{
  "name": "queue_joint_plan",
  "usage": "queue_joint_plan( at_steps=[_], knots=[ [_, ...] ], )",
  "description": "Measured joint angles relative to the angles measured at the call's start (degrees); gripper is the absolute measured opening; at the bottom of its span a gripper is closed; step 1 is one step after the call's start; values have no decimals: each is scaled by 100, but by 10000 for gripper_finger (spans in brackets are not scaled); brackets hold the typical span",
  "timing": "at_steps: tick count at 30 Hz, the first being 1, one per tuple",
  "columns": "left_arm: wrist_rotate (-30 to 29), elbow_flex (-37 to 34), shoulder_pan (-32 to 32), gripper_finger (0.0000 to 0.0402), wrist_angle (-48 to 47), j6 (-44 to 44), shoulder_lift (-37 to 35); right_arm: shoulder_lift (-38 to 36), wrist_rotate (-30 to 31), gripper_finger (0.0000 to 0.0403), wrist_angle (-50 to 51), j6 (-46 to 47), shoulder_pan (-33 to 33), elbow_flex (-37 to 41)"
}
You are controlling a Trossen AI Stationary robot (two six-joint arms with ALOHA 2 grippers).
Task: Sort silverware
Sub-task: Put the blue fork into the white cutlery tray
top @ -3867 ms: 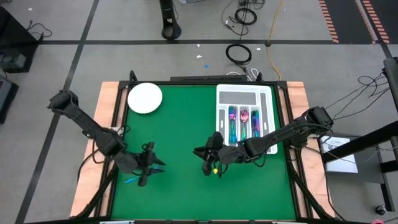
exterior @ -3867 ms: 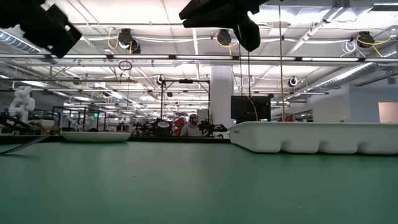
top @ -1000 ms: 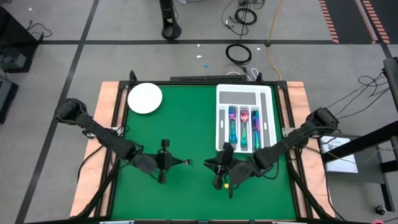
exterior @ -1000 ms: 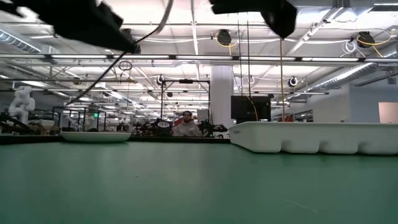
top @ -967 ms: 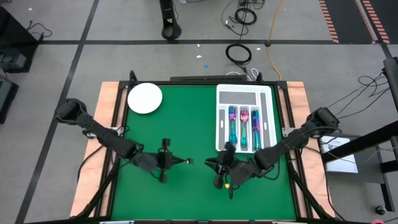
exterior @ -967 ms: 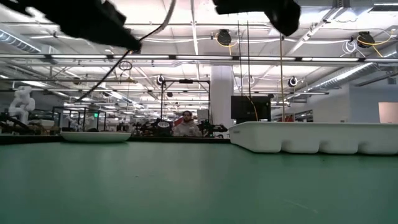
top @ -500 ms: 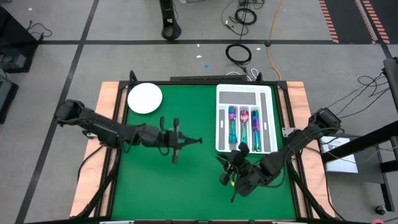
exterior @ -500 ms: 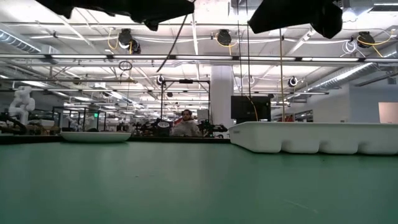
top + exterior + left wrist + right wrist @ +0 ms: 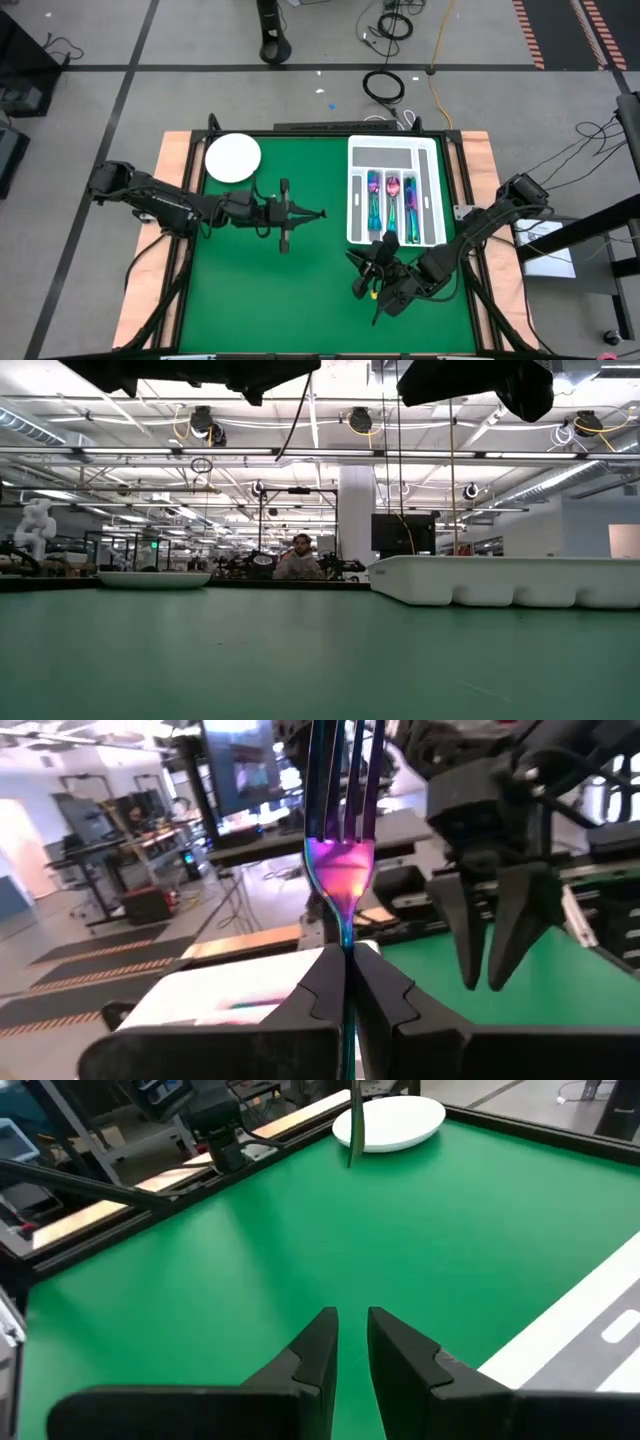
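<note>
Green felt worktop [image 9: 260, 290] from the high cam: left gripper [image 9: 318, 214] hangs mid-worktop w/ a fork [image 9: 317, 214] pinched in it, pointing toward the white tray [image 9: 354, 190]. Tray sits at the far right, w/ several iridescent pieces [image 9: 391, 200] already lying in its middle slots. White plate [image 9: 233, 158] is at the far left corner, nothing on it afaict. Right gripper [image 9: 357, 266] waits near the front edge, just below the tray.

Low cam: only the dark undersides of both arms along the top edge, plus plate [image 9: 153, 579] and tray [image 9: 505, 581] sitting on the felt. A person [image 9: 297, 560] is seated way back in the room. No silverware visible at this height.

Left wrist cam: best look. Fork [image 9: 345, 815] stands tines-up, pink/purple neck standing free above the left gripper [image 9: 347, 975] fingers, jaws closed down narrow on the handle. Right arm's gripper [image 9: 496, 935] shows farther off.

Right wrist cam: right gripper [image 9: 351, 1340] fingers nearly together, only a thin gap, holding nothing. Fork [image 9: 354, 1125] shows as a slim dark bar in front of the plate [image 9: 395, 1122].

Handling imo: thin, stiff, light, and that polished finish prob makes it slippery, so it could swivel in the pinch. Best hold is on the flat handle near the neck, like now.
</note>
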State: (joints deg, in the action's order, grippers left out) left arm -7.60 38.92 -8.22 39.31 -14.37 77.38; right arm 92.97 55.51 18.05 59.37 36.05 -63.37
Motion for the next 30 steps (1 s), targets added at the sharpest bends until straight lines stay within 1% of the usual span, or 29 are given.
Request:
queue_joint_plan(
  at_steps=[4,5,8,11,12,14,17,19,22,25,27,30],
  knots=[
    [357,0,-1,6,324,4,0,2,44,47,-84,-2,2,0],
    [429,0,-7,6,441,25,0,6,238,47,-141,-3,37,0],
    [515,2,-85,6,724,44,51,95,1264,47,-551,-186,257,0],
    [371,2,-174,6,830,32,65,171,2160,47,-808,-361,559,-4],
    [285,2,-199,6,878,12,63,197,2392,47,-805,-303,635,-4],
    [102,2,-258,6,935,-35,63,282,2656,47,-807,-56,699,-4],
    [-163,2,-384,6,1101,-111,67,425,2656,47,-812,325,610,-4],
    [-327,7,-441,6,1204,-155,112,495,2456,47,-849,331,488,-4],
    [-597,7,-493,6,1102,-306,129,574,2220,47,-846,254,381,-2],
    [-657,7,-493,6,1136,-261,127,577,2207,47,-884,227,366,-2],
    [-723,7,-493,6,1128,-251,127,577,2202,47,-1079,-95,375,-2],
    [-922,7,-495,6,1160,-247,174,577,2174,47,-1583,-912,429,-2]
  ],
)
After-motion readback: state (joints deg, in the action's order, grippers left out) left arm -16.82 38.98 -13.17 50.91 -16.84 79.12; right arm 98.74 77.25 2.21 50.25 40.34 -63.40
